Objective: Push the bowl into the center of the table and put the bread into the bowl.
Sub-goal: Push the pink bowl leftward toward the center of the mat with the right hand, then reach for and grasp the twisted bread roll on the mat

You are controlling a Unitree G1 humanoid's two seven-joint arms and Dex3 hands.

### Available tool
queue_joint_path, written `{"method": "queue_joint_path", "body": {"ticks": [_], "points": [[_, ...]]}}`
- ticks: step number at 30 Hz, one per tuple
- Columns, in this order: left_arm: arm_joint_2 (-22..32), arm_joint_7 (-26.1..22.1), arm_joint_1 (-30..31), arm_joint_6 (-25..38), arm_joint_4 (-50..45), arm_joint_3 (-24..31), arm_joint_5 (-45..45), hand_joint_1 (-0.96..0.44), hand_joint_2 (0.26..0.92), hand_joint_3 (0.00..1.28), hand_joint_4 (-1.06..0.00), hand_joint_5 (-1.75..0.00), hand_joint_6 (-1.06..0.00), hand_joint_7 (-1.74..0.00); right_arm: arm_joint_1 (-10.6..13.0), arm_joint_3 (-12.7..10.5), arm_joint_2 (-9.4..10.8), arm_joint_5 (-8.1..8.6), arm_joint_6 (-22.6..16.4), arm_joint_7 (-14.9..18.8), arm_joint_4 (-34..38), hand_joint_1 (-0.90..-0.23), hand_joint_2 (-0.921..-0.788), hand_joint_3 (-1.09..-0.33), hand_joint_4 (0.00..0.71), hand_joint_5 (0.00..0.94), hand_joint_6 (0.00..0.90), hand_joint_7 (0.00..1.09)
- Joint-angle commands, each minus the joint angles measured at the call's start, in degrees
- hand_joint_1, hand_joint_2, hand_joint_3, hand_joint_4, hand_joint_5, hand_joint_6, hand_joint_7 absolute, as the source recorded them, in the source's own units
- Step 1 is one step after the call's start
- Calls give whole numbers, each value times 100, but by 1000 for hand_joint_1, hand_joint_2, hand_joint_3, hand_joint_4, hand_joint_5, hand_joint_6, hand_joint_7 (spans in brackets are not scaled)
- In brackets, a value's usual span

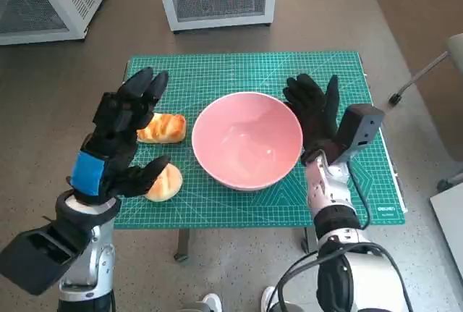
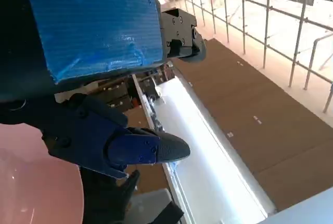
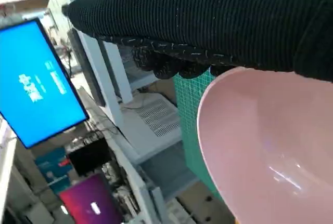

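The pink bowl (image 1: 247, 140) stands on the green mat (image 1: 239, 69) that covers the table, and it is already close to the middle of it, so the pushing part of the task looks almost finished. The right hand (image 1: 316, 109) is beside the bowl's right side, with the fingers straight and pointing away from the robot. It holds nothing. It seems to touch the rim or to be just beside it, but I cannot tell which. A flat palm against the wall of the bowl is a good way to slide it sideways without tipping it, and I think this is why the hand is placed so.

Two pieces of bread lie on the mat to the left of the bowl. The farther bread (image 1: 162, 128) is just beside the bowl's rim. The nearer bread (image 1: 166, 183) is closer to the table's front edge. The left hand (image 1: 121, 142) hangs above them with its fingers apart and nothing in it. Its thumb reaches toward the nearer piece, but I cannot tell if it touches. My guess is that this hand is getting ready to come down and take one bread.

Neither piece is in the bowl yet.
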Motion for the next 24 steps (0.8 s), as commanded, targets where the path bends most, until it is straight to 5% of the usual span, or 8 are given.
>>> {"method": "queue_joint_path", "body": {"ticks": [1, 11, 18, 24], "points": [[166, 8, 36, -125, 100, 198, 64, -558, 921, 317, -259, -9, -124, -360, -64, 5, -145, -8, -260, 172, -74, -431, -921, -686, 277, 4, 113, 410], [923, 210, -266, -515, 826, 651, 941, -594, 921, 320, -248, -1, -160, -283, 7, 50, -407, 154, -1848, 1222, -609, -479, -921, -651, 264, 5, 70, 518], [1713, 455, -621, -102, 1157, 572, 2158, -613, 921, 285, -209, -1, -157, -231, 260, 82, -365, 706, -2669, 2371, -1559, -534, -921, -649, 301, 21, 70, 539], [2072, 296, -1057, 445, 1509, 348, 2436, -592, 921, 136, -169, -1, -142, -191, 738, 330, -250, 1289, -2598, 3119, -2756, -522, -921, -649, 311, 23, 76, 563]]}}
